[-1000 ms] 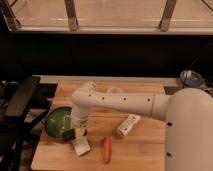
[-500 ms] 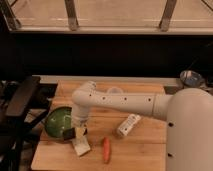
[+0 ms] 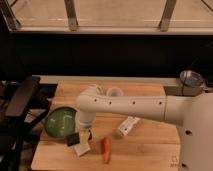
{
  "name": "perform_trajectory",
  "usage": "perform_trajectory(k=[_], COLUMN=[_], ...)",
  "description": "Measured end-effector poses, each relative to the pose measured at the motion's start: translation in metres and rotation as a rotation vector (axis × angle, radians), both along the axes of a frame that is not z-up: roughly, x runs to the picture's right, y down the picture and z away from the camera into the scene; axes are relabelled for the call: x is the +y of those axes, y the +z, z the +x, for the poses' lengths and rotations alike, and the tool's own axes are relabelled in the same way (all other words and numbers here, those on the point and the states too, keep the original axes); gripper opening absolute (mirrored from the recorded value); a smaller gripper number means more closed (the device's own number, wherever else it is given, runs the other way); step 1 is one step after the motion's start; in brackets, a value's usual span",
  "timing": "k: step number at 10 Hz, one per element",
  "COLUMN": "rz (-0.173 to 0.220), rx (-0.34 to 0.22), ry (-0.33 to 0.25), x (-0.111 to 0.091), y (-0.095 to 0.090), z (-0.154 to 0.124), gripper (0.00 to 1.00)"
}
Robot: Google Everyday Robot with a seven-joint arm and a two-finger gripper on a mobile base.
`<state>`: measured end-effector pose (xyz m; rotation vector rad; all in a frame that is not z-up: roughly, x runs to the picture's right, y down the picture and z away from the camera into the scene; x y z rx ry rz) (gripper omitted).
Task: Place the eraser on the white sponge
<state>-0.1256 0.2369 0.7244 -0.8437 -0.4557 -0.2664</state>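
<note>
My gripper (image 3: 80, 136) hangs from the white arm over the front left of the wooden table (image 3: 150, 150). It is opening. Its dark tip is just above and slightly left of the white sponge (image 3: 83, 149), which lies flat on the table near the front edge.
A green bowl (image 3: 59, 122) sits just left of the gripper. An orange carrot (image 3: 106, 149) lies right of the sponge. A white packet (image 3: 128, 126) lies further right. A white cup (image 3: 114, 92) stands at the back. A grey bowl (image 3: 191, 77) is far right.
The gripper has risen slightly and moved sideways. Nothing else has moved.
</note>
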Motion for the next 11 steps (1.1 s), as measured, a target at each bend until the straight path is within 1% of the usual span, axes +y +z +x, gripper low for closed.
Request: perform_trajectory(k=[1, 2, 3, 5, 6, 7, 8, 11], rz=[-0.011, -0.024, -0.030, -0.045, -0.048, -0.050, -0.044, -0.038], rx=[-0.006, -0.011, -0.016, -0.029, -0.029, -0.029, -0.025, -0.023], ry=[-0.004, -0.004, -0.005, -0.010, -0.011, -0.010, -0.009, -0.001], x=[0.003, 0.006, 0.007, 0.011, 0.012, 0.013, 0.013, 0.011], y=[0.002, 0.007, 0.010, 0.015, 0.016, 0.017, 0.017, 0.018], z=[-0.002, -0.001, -0.002, -0.006, -0.005, -0.005, -0.004, -0.004], gripper=[0.34, 0.46, 0.54, 0.75, 0.80, 0.79, 0.74, 0.45])
